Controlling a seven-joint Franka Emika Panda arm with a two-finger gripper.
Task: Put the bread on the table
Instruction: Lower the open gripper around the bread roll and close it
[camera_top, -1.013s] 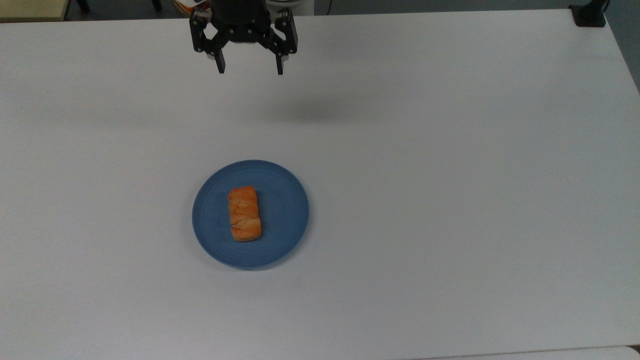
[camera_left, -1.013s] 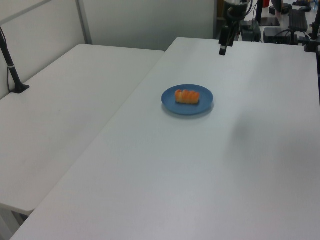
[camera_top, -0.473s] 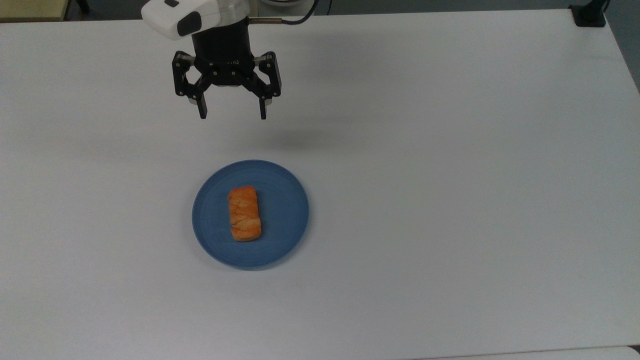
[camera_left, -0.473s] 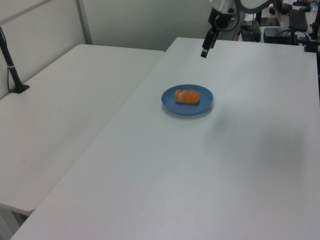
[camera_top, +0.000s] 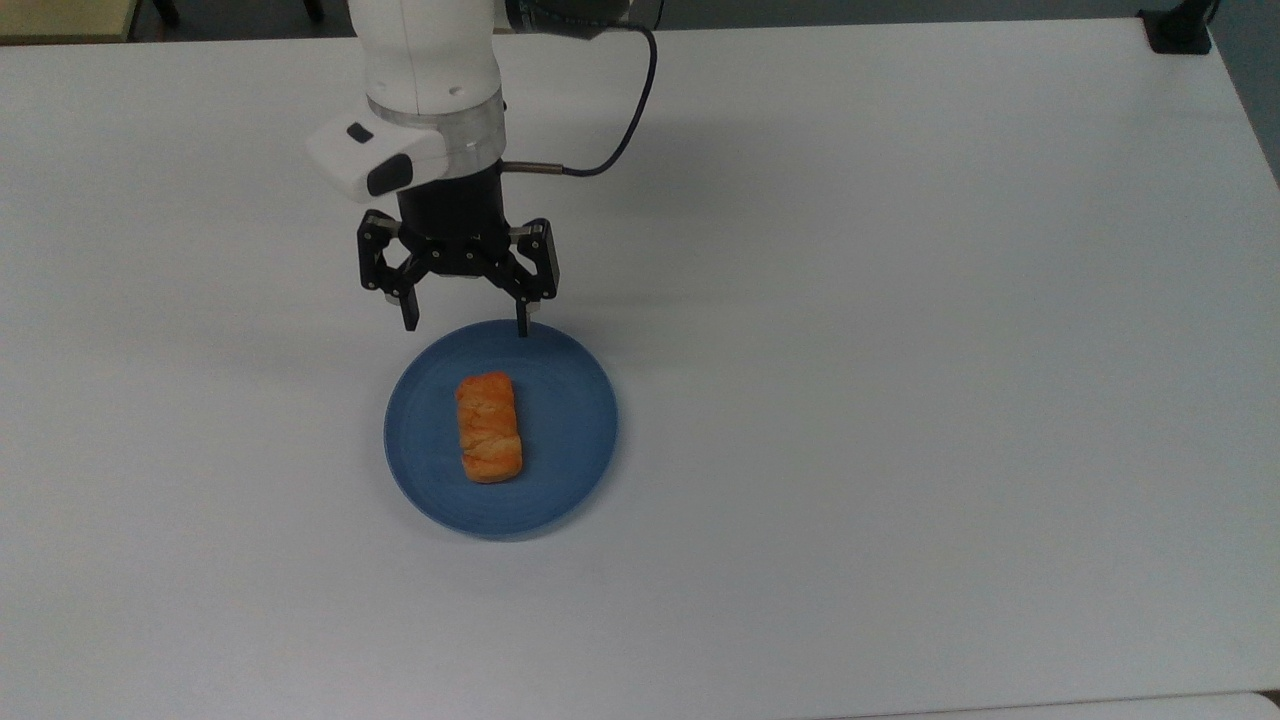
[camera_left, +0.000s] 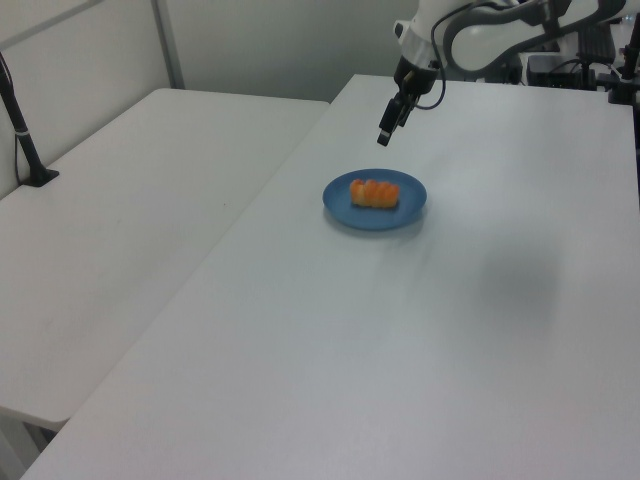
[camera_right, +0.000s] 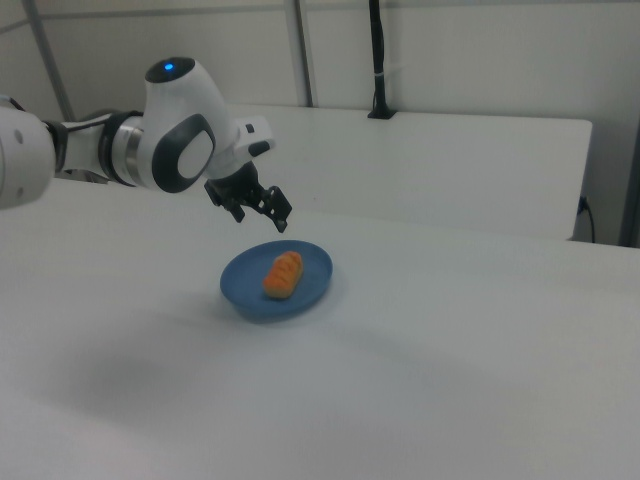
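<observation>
Bread (camera_top: 489, 427) is lying on a round blue plate (camera_top: 570, 440), slightly toward 9 o'clock of the plate's middle in the top view, and the plate is sitting on the white surface (camera_top: 900, 350). The loaf's long axis is running from 12 to 6 o'clock in the top view; in the left view (camera_left: 374, 192) the same loaf is lying crosswise, from 9 to 3 o'clock.

The pincer (camera_top: 463, 326) is hanging with its two fingers spread wide apart and nothing between them. In the top view its tips are hovering at the plate's 12 o'clock rim, so the bread is lying toward 6 o'clock from it, near but not under it. The line between the fingers is running from 9 to 3 o'clock there, crossing the loaf's long axis, which I judge suits a grasp across the narrow width once the pincer is over the loaf and lower.

The left view (camera_left: 386, 134) and the right view (camera_right: 262, 208) are showing the pincer clearly above the plate, touching neither it nor the bread (camera_right: 282, 274). The arm's base is cut off in every view, and the loaf's underside is hidden by the plate.
</observation>
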